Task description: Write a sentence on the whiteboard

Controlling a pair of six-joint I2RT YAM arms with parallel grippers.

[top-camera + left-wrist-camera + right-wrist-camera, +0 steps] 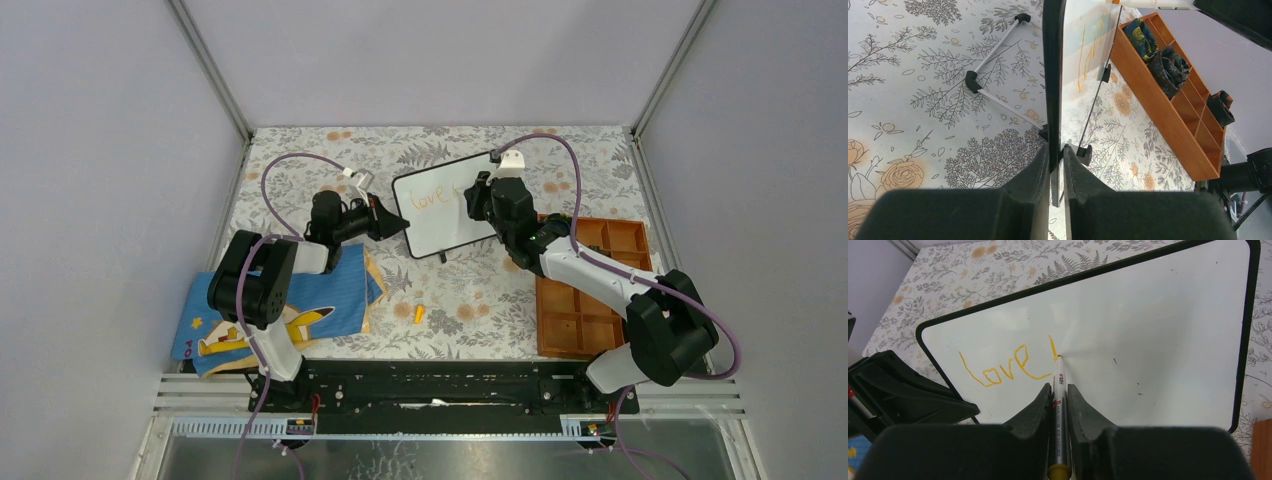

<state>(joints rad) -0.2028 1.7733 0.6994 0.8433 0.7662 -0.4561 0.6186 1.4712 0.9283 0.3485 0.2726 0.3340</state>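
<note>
Cloth, blue and cartoon-printed, lay at the near left of the floral desk. A small orange piece lay mid-desk, and a wooden compartment tray sat at the right. Left end effector was clamped narrowly on the black-framed edge of the whiteboard, which stood tilted at far centre. Right end effector was closed on an orange marker, its tip touching the board. Sentence read "love" plus one stroke.
</note>
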